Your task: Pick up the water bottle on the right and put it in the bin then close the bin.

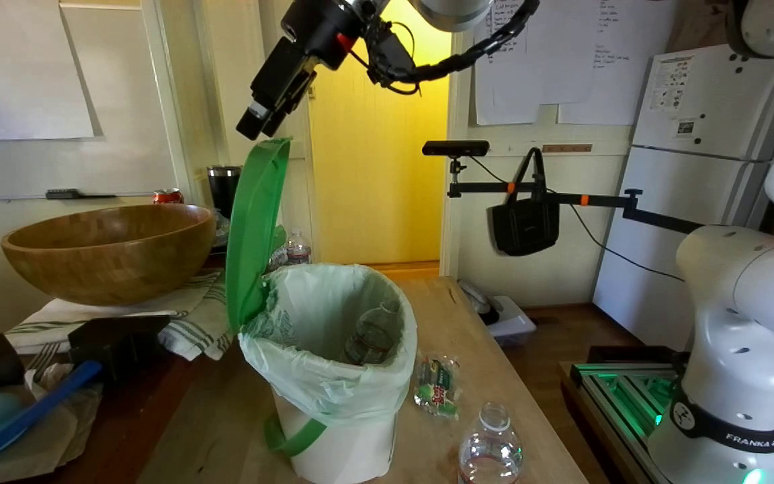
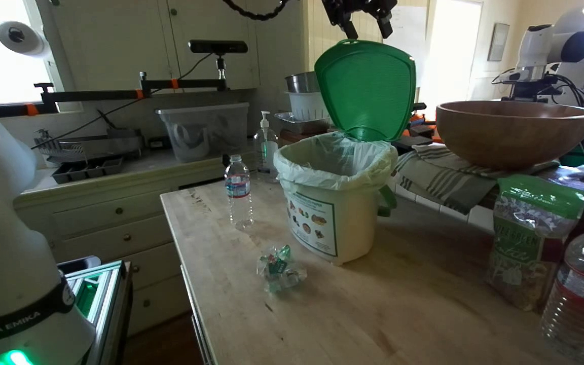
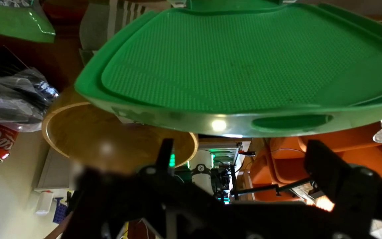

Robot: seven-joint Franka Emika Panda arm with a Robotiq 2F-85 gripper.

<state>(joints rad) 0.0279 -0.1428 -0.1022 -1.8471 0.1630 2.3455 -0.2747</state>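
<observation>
Pale green plastic [image 1: 333, 391] lines the bin [image 1: 347, 454], which stands upright with its mouth uncovered. Its bright green lid [image 2: 368, 91] is raised nearly upright at the rim, so closing the bin looks to be the step left. By the lid's top edge hangs the gripper [image 2: 368, 34], fingers [image 3: 322, 164] spread wide and nothing between them; whether they touch the lid, I cannot tell. Smaller again, a clear water bottle [image 1: 369, 338] shows inside the bin in an exterior view. I judge the placing done, supposing this is the bottle the task means.

Around this is a kitchen: a yellow door [image 1: 380, 188], a white fridge [image 1: 682, 195], a run of drawers [image 2: 155, 223]. The desk [image 2: 398, 304] under the bin is pale wood, its grain worn and darkened in patches. Beside it, a wide wooden bowl [image 2: 505, 142] rests on a striped towel [image 2: 439, 180]. A green food bag [image 2: 533, 243] and a second bottle [image 2: 578, 304] stand toward the edge of an exterior view, and a third bottle [image 2: 240, 203] stands on the desk near the bin. Smallest, a crumpled wrapper [image 2: 279, 271] lies near the bin's base.
</observation>
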